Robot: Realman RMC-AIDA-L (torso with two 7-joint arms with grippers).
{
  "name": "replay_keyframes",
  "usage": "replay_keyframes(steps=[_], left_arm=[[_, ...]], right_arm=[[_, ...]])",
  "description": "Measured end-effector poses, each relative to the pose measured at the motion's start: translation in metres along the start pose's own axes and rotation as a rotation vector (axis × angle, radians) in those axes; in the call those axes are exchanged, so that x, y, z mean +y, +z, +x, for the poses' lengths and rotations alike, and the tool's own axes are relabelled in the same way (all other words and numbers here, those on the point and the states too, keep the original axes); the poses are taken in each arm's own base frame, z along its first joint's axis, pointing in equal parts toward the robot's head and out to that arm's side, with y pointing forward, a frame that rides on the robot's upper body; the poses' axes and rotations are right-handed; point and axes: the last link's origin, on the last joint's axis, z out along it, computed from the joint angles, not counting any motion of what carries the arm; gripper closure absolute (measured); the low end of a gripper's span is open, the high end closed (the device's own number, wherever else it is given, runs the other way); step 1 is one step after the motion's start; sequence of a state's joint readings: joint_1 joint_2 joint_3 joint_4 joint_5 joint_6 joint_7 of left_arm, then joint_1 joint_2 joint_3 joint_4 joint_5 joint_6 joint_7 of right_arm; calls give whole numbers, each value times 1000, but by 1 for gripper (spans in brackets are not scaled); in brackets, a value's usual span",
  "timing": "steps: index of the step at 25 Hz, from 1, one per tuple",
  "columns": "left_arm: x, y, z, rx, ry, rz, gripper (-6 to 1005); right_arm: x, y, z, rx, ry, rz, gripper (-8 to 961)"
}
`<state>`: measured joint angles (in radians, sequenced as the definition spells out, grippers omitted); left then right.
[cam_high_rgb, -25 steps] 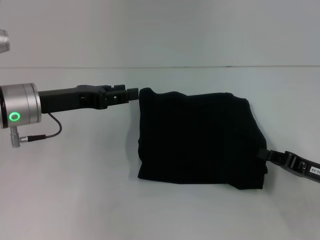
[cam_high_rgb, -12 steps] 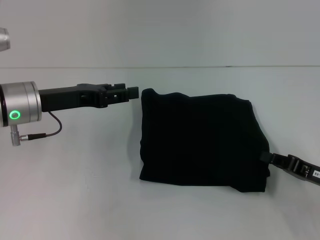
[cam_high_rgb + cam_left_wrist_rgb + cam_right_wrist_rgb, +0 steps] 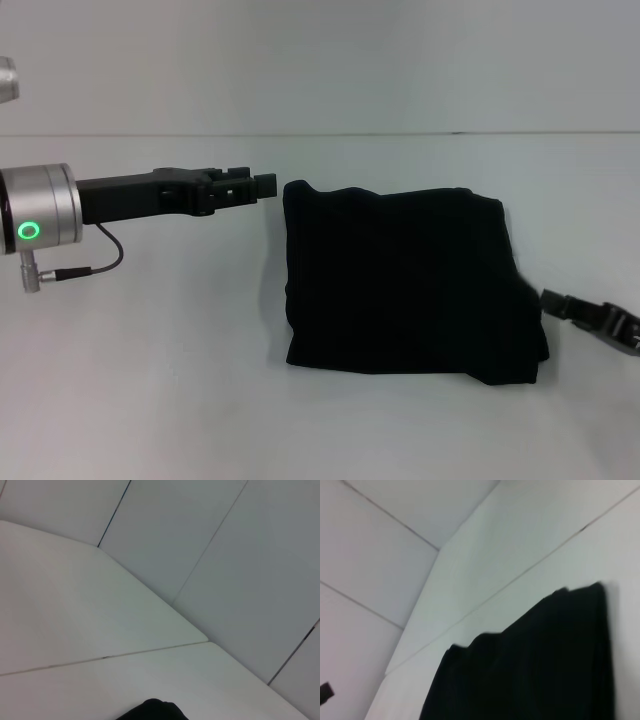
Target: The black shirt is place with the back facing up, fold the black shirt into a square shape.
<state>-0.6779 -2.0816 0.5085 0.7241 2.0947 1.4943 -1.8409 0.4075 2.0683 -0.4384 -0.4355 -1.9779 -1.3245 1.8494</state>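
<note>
While the black shirt (image 3: 405,285) lies folded on the white table (image 3: 150,380), the left claw is part open and the right claw is opening.

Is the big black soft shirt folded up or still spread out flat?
Folded. The black soft-fabric shirt lies on the white table as one compact, roughly square block, with no sleeves or collar sticking out.

black shirt (image 3: 405,280): soft matt cloth, showing no sheen, lying rumpled at frame centre
table (image 3: 150,400): looking smooth, pale and matt across the lower frame
left gripper (image 3: 262,186): looking like matt black plastic, left of centre
left wrist joint (image 3: 45,215): brushed silvery metal, catching light at the left edge
right gripper (image 3: 560,303): looking matt black, at the right edge
</note>
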Motion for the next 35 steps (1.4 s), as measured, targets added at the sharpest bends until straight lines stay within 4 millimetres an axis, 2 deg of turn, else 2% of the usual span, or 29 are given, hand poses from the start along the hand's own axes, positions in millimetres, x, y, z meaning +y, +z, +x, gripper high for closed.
replay_keyframes(steps=[6, 11, 13, 14, 19, 26, 30, 35], left_arm=[[0, -1, 1, 10, -2, -4, 422], [3, 0, 10, 42, -2, -23, 421], [5, 1, 15, 62, 1, -35, 421], [6, 2, 19, 74, 3, -41, 421], [9, 4, 28, 87, 21, -60, 359], [23, -2, 34, 24, 223, -145, 117], [26, -5, 33, 16, 251, -165, 116], [30, 2, 16, -47, 323, -188, 119]], right_arm=[[-12, -20, -16, -77, 5, 43, 787], [-10, -47, -45, -158, -61, 32, 551], [-2, -53, -57, -175, -121, 5, 390], [3, -54, -64, -180, -160, -11, 310], [27, -46, -86, -140, -393, -87, 77], [54, -28, -110, -29, -577, -177, 31], [67, -19, -116, 44, -612, -222, 29], [69, -11, -114, 136, -621, -177, 27]])
